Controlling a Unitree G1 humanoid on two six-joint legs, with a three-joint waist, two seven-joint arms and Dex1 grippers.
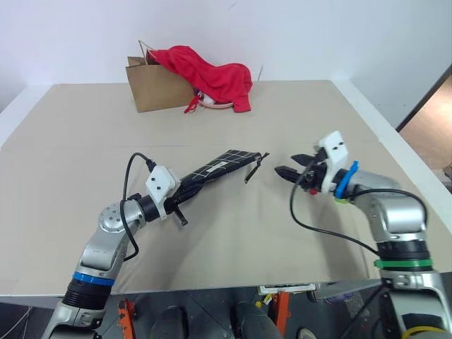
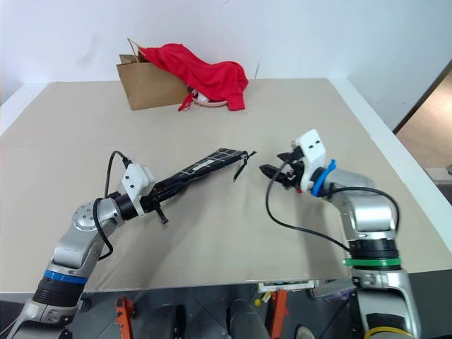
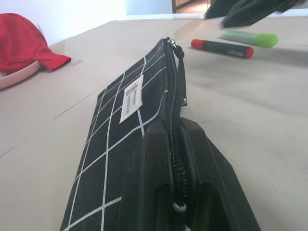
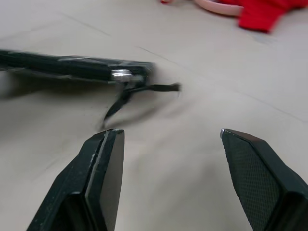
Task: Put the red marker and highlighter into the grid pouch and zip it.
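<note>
Above the beige counter (image 1: 296,233), the left gripper (image 1: 185,191) has its fingers (image 3: 202,183) clenched on one end of the grid pouch (image 1: 215,169) and holds it off the surface, almost level. The pouch points toward the right gripper (image 1: 291,168), and its black pull cord (image 1: 254,168) hangs down from the far end. From the left wrist view, the zipper (image 3: 177,159) runs between the two fingers, and a small white label (image 3: 132,98) sits on the side of the pouch.

The right gripper is near the far end of the pouch but apart from it, with its fingers (image 4: 103,168) released and nothing between them.

The red marker (image 3: 222,48) and the highlighter (image 3: 250,38) lie on the counter just beside each other, beyond the pouch, under the right gripper.

At the far side of the counter stands a brown paper bag (image 1: 152,88) with a red cloth (image 1: 212,74) draped over it.
</note>
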